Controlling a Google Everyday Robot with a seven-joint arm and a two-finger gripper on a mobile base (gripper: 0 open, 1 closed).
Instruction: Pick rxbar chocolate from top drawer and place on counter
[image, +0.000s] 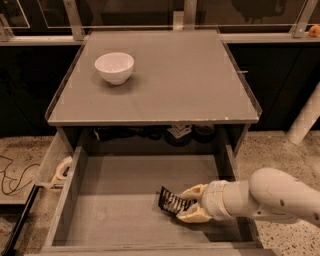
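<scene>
Drawer (115, 205): tool (189, 204) around rxbar (170, 199), end up-left

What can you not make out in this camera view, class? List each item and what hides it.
All in the camera view:
1. rxbar chocolate: right end covered by the tool, low in the top drawer; lettering too small to read.
2. Dark objects under the counter: lost in shadow.
3. Arm: cut off by the right edge.
</scene>
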